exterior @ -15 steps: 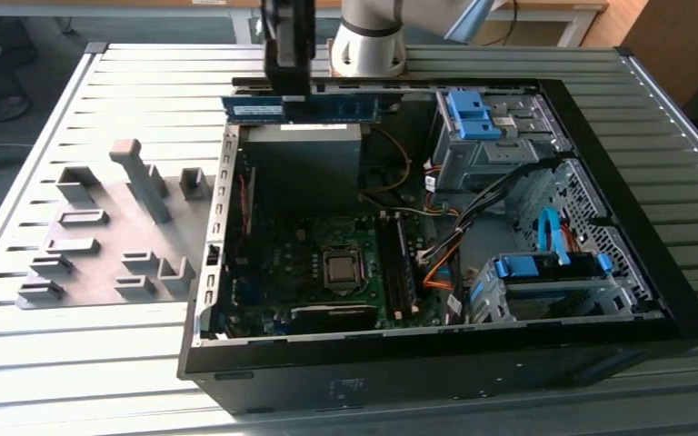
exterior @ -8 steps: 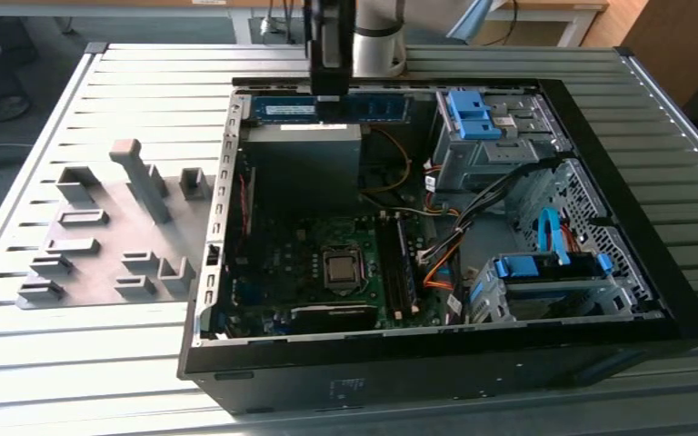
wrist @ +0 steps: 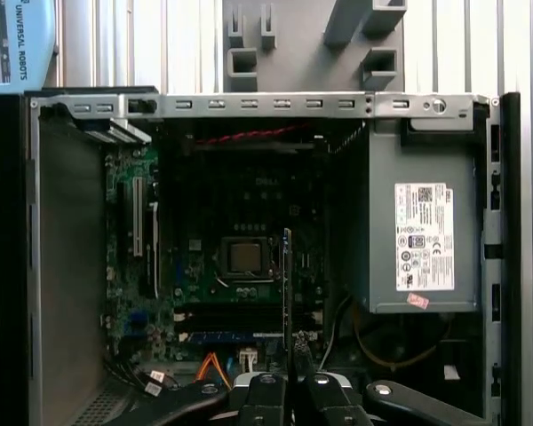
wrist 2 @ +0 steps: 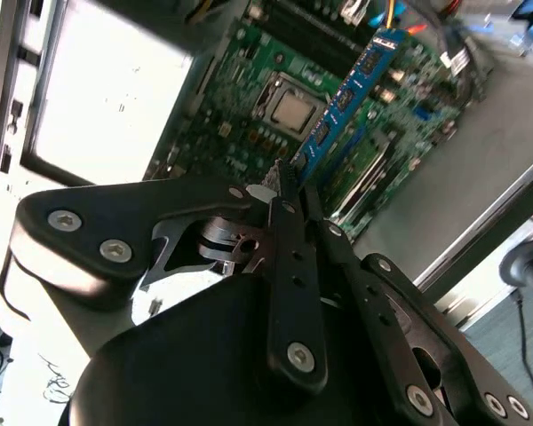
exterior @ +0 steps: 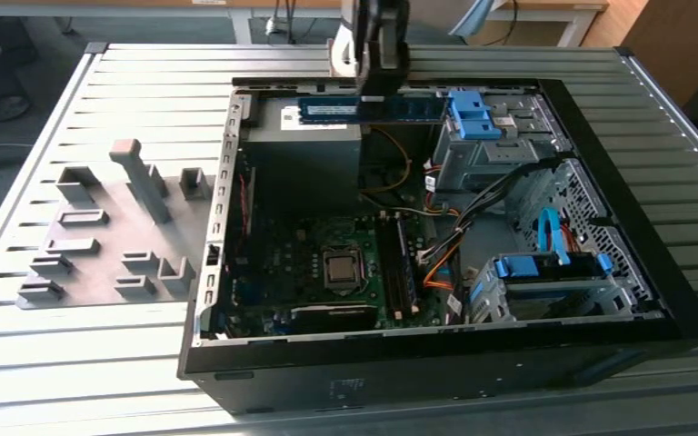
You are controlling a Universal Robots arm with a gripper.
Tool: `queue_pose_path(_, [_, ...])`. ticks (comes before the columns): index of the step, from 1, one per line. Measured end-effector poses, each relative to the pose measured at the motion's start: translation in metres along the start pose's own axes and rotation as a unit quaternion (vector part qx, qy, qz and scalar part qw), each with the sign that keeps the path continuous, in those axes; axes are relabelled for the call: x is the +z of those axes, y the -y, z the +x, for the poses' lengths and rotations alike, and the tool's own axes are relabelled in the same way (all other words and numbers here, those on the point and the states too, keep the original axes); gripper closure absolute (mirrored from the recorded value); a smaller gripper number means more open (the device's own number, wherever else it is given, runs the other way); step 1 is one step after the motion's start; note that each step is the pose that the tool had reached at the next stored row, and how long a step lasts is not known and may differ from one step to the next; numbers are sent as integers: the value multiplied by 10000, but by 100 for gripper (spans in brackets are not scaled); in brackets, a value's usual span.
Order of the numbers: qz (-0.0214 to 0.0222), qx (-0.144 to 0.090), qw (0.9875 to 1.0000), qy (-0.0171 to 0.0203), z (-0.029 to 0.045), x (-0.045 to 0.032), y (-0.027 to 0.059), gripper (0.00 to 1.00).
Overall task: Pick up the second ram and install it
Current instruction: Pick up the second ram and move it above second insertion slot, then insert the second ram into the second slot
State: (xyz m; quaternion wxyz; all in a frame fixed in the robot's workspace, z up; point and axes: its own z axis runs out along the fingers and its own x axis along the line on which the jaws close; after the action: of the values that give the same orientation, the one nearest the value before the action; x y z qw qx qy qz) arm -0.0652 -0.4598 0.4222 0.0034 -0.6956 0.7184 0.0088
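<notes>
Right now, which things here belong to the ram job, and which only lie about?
For the job:
- gripper, shut on the ram
- ram, held above the open case
- motherboard with its slots

Lying about:
- grey fixture blocks on the table
- power supply
- blue drive cages

Second ram (exterior: 373, 110): blue-green strip, dark chips, pale label; end effector (wrist 2: 289, 191): black; motherboard (wrist: 213, 266): green; drive brackets (exterior: 552, 267): blue; fixture blocks (exterior: 106, 227): grey; computer case (exterior: 446, 363): black; table (exterior: 34, 354): grey, ribbed
</notes>
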Motion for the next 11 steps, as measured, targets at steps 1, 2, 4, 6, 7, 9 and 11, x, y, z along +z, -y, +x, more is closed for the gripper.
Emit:
queue_pose_path(1, [0, 0, 10000, 0, -1, 1, 45, 86])
queue_pose_path(2, [0, 0, 10000, 0, -3, 1, 78, 86])
queue_pose_path(4, [0, 0, 10000, 0, -2, 1, 86, 86])
queue_pose_path(6, [0, 0, 10000, 0, -3, 1, 88, 86])
queue_pose_path(7, [0, 0, 10000, 0, -3, 1, 97, 86])
queue_pose_path(9, [0, 0, 10000, 0, -3, 1, 106, 86])
queue_pose_path(11, [0, 0, 10000, 0, -3, 1, 109, 86])
